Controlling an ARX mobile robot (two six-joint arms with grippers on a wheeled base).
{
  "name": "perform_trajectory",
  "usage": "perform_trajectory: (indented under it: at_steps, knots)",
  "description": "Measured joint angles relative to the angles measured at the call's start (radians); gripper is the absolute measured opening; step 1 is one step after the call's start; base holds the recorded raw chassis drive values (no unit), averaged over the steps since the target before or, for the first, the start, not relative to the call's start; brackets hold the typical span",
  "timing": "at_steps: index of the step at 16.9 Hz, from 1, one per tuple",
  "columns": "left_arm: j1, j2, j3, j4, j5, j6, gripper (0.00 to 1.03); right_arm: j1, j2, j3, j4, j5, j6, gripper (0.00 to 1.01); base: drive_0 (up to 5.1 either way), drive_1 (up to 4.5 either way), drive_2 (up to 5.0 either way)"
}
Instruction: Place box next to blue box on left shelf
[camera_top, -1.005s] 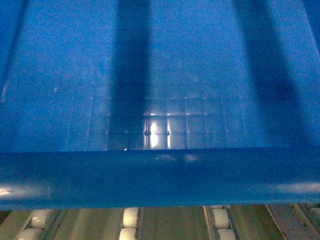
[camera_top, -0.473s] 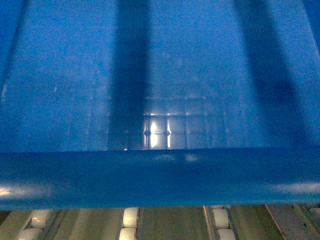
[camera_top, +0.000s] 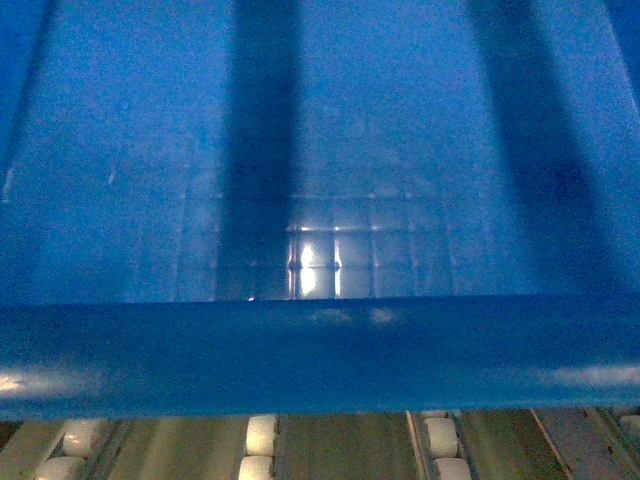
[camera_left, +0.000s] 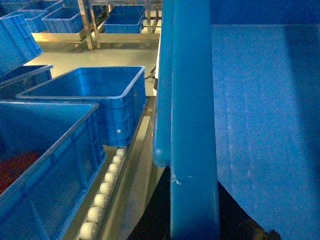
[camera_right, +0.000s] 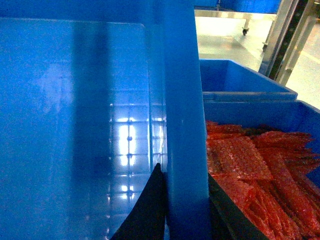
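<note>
Our box (camera_top: 330, 150) fills nearly the whole head view, its grid floor catching a glare and its thick near rim running across the lower part of the picture. Below that rim we see a roller rack (camera_top: 260, 445) with white rollers in rows. The box sits between our two arms, above the rollers; whether it touches them we cannot tell.

On the left side, two blue crates stand on the rack beside the box: a near crate (camera_left: 50, 160) with something red in it, and a far crate (camera_left: 95, 95) just behind it. More blue bins sit on shelves in the background.

On the right, a crate (camera_right: 260, 165) full of red bubble-wrap packets lies just beside the box, with another blue crate behind it.

Our left gripper (camera_left: 192, 215) straddles the box's left rim, one dark finger on each side of the wall, clamped on it. Our right gripper (camera_right: 185, 210) grasps the right rim the same way.
</note>
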Motion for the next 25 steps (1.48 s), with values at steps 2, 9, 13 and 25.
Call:
perform_trajectory:
  at_steps: [2, 9, 13, 25]
  knots:
    - [-0.008, 0.003, 0.031, -0.103, -0.014, -0.013, 0.08, 0.026, 0.018, 0.067, -0.18, 0.062, 0.046, 0.12, 0.0, 0.0, 0.0]
    - [0.346, 0.247, 0.082, -0.304, 0.29, 0.008, 0.08, 0.017, 0.426, 0.215, -0.395, -0.185, 0.22, 0.11, 0.0, 0.0, 0.0]
    - [0.391, 0.427, 0.051, -0.138, 0.338, 0.032, 0.08, 0.014, 0.533, 0.203, -0.305, -0.207, 0.244, 0.1, 0.0, 0.0, 0.0]
    - [0.419, 0.702, 0.231, -0.172, 0.364, 0.099, 0.38, 0.014, 0.606, 0.261, -0.33, -0.168, 0.256, 0.42, 0.0, 0.0, 0.0]
